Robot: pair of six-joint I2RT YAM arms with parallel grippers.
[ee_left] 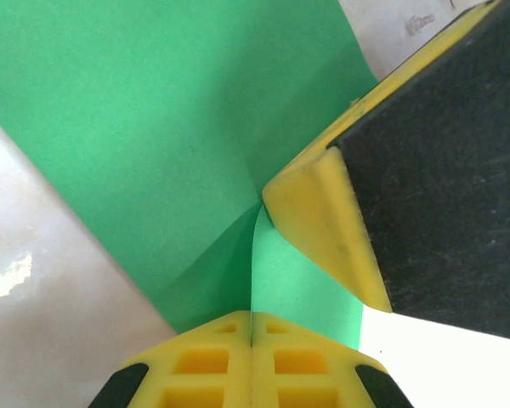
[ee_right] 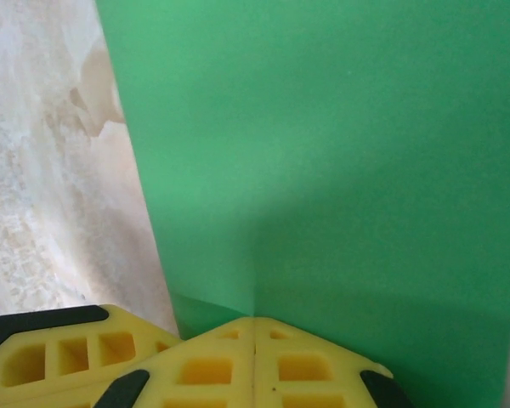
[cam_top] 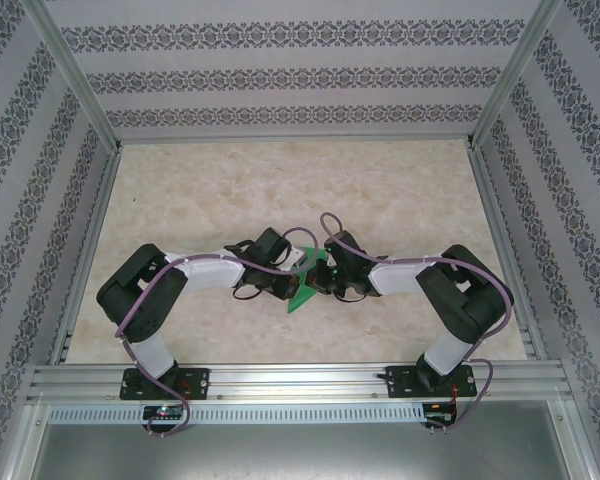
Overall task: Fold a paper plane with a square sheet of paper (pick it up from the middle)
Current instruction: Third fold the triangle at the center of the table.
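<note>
Patterned wallpaper walls [cam_top: 280, 80] boxed the whole rig in, with a marble-look tabletop [cam_top: 410, 190] underneath and an aluminium rail [cam_top: 300, 380] along the near edge where both arms were bolted. Both arms were folded inward so their wrists met around the middle of the table, a bit toward the near side. Right between them sat the green paper sheet [cam_top: 308, 284], which from above looked like a pointy wedge with its tip aimed at the near rail. So not a flat square anymore, but nowhere near a skinny dart either. The left gripper [ee_left: 252, 336] had its yellow fingers pressed together, with an edge of the green paper running straight into the seam, so it looked clamped on the sheet. Same deal for the right gripper [ee_right: 255, 330]: fingers together, and a crease in the paper leading right down into the join. In the left wrist view one of the right gripper's fingers [ee_left: 323, 229] was butted up against the paper just beside where the creases met. My read is it was somewhere mid-fold. At least one crease was in and the paper was pinched from both sides, but the narrowing folds and the final centre crease looked like they were yet to come. Couldn't tell from these angles how many layers were stacked.
</note>
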